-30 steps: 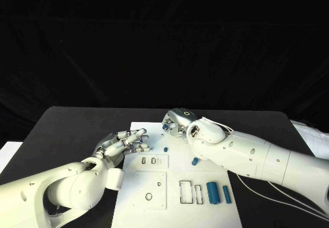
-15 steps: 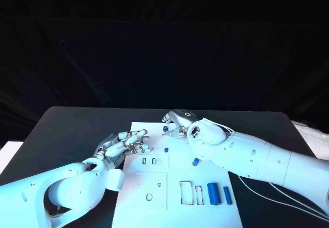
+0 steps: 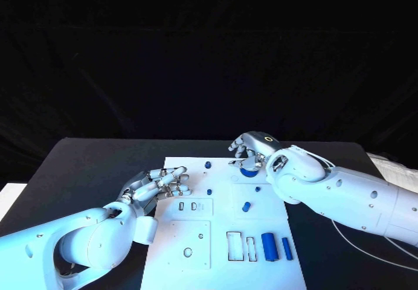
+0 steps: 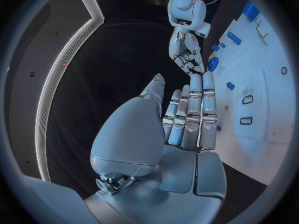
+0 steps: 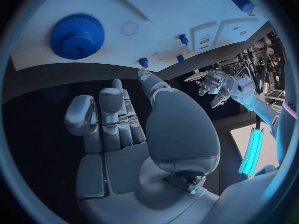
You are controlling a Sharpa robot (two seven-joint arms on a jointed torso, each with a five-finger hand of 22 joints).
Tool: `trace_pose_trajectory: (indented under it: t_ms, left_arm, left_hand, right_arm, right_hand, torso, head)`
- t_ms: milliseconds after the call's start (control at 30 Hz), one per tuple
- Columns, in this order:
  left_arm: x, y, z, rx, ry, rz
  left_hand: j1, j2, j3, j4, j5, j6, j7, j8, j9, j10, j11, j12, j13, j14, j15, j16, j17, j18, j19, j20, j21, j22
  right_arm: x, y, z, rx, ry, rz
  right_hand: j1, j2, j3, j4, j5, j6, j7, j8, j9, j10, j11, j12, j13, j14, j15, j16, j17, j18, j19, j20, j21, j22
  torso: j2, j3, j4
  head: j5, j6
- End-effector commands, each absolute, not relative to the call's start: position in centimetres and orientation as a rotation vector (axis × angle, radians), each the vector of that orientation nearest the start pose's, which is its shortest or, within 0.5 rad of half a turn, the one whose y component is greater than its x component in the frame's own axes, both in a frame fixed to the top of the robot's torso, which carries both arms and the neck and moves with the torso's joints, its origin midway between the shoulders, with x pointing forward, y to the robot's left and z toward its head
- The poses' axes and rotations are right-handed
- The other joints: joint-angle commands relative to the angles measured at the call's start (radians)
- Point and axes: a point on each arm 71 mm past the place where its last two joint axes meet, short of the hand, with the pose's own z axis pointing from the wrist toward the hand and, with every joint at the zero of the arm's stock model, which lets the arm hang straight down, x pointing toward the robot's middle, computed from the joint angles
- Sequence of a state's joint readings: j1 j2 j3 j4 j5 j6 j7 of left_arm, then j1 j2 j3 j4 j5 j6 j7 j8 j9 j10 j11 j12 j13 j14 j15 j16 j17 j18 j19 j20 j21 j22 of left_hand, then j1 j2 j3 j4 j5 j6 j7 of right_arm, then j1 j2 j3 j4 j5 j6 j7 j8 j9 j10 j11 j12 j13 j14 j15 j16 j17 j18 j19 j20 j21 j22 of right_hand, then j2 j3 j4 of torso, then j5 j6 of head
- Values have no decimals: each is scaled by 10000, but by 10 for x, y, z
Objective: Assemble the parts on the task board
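The white task board (image 3: 222,241) lies in the middle of the black table (image 3: 87,163). The left hand (image 3: 159,187) hovers over the board's left edge, about halfway up; its fingers (image 4: 190,112) are stretched out side by side, a little apart, and hold nothing. The right hand (image 3: 248,154) is at the far end of the board, its fingers pointing down just over a blue gear (image 3: 249,172) that lies flat on the board. From the right wrist the fingers (image 5: 112,117) look loosely bent and empty, and the gear (image 5: 77,36) sits apart from them, so the hand does not grip it.

Other blue parts are spread over the board. A small peg (image 3: 208,164) stands near the far edge, left of the gear, and another small peg (image 3: 209,191) stands nearer, just right of the left hand's fingertips. A short piece (image 3: 246,206) lies in the middle of the board. At the near right, a thick blue cylinder (image 3: 270,245) and a thinner blue bar (image 3: 287,248) lie side by side, just right of two narrow upright slots (image 3: 241,246).
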State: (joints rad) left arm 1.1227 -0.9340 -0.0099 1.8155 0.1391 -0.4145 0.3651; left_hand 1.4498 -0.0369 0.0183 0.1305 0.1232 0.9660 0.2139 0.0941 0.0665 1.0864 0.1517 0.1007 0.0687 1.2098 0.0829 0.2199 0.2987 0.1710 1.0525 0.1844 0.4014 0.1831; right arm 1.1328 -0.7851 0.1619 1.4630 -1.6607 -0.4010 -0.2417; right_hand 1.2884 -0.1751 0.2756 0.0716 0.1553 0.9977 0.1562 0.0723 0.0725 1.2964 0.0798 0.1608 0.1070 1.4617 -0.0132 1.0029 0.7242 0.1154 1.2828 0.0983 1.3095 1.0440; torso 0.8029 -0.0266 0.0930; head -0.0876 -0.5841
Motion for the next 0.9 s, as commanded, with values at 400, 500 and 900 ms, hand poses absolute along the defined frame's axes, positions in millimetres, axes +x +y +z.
trace_pose_trajectory:
  t_ms: [400,500,900]
  left_arm:
    - [422,174,-183,-13400,14980,-16698]
    - [422,174,-183,-13401,14984,-16698]
    - [423,173,-183,-13407,15003,-16706]
  left_hand:
    - [200,125,98,-207,-10,-16,7,-43,-2,9,-14,-68,-2,-64,13,-70,99,99,-49,21,98,38]
    - [200,125,98,-207,-10,-16,7,-43,-2,9,-14,-68,-2,-64,13,-70,99,99,-49,21,98,38]
    - [219,133,112,-228,-10,-11,4,-43,-2,16,-17,-73,-2,-64,8,-75,111,100,-51,17,106,43]
  right_arm:
    - [514,-238,-154,1011,16621,3930]
    - [515,-240,-156,988,16807,3759]
    - [517,-240,-164,894,17170,3587]
  right_hand:
    - [968,179,-2427,1591,413,-46,-299,-62,-36,938,-450,6742,7815,598,-241,4013,5518,-757,1763,-252,1864,3449]
    - [1060,165,-2494,1761,417,-70,-282,-63,-37,951,-432,7197,8400,636,-221,4179,5793,-786,1840,-232,1933,3600]
    - [1204,248,-2552,2018,456,14,-276,-28,-20,1118,-416,8275,9640,732,-194,4570,6450,-860,2042,-199,2094,3963]
  torso:
    - [-79,23,-113]
    - [-73,23,-118]
    - [-69,9,-88]
  head:
    - [-46,-46]
    - [-50,-62]
    - [-96,-93]
